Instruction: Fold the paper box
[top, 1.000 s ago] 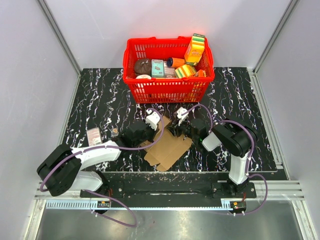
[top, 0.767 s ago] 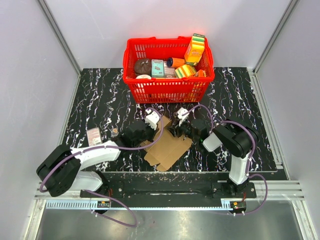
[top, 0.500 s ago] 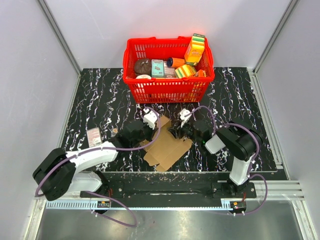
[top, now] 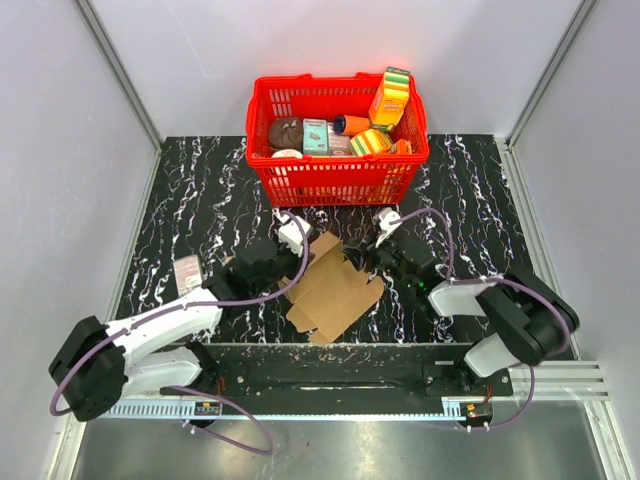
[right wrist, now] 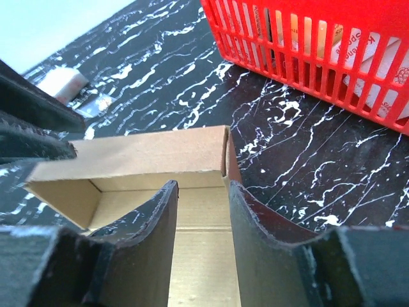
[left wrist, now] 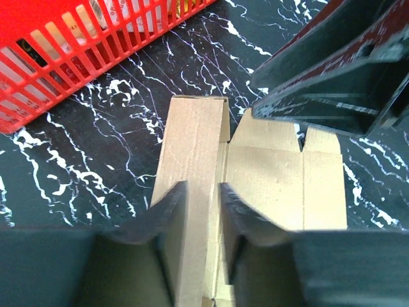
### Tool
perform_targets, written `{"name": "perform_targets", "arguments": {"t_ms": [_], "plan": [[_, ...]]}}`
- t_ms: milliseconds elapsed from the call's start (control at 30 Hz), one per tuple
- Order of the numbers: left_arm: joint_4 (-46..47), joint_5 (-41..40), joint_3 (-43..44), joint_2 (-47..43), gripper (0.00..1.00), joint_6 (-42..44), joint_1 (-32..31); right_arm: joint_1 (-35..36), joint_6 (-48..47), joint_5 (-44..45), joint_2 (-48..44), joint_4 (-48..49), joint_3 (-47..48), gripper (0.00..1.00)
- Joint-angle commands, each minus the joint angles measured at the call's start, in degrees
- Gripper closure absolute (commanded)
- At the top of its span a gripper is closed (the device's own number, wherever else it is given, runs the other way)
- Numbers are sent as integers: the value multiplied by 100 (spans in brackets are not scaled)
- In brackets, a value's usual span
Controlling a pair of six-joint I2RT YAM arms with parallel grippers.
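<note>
Box [top: 335, 288]: half folded on the bench [top: 200, 200], long side slanting near left to far right.
Left pincer [left wrist: 203, 188]: slightly open and empty, above the box.
Right pincer [right wrist: 201, 185]: narrow gap, grip unclear.

A table top [top: 200, 190] patterned like black marble with white veins fills the middle of the overhead view. Plain pale grey wall panels [top: 330, 40] enclose it at 9, 12 and 3 o'clock. Slanting aluminium posts [top: 120, 75] run along the joins at 10 and 2 o'clock. At 6 o'clock a black base plate [top: 330, 365] and a silver slotted rail [top: 330, 405] line the near edge. Below them lies a brushed grey metal surface [top: 330, 450]. The light is even and soft, and shadows are faint.
</note>
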Motion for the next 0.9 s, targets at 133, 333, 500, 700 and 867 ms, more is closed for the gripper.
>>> {"name": "perform_targets", "arguments": {"t_ms": [133,333,500,700,867], "plan": [[-1166,-264,810,-196,27,63,-327,37,1357,734,-2236,-3384,498,56],[-2371,-1187,1514,269,15,107,-864,38,2051,1253,-3969,-6172,1096,52],[-2986,-1591,1882,787,15,90,-1075,38,2596,1253,-4938,-7555,1448,51],[-3522,-2277,2384,1570,15,125,-1409,46,3019,946,-5528,-8567,1554,53],[-3629,-2734,2788,2184,14,213,-1515,38,2923,1060,-5862,-8867,1589,52]]}}
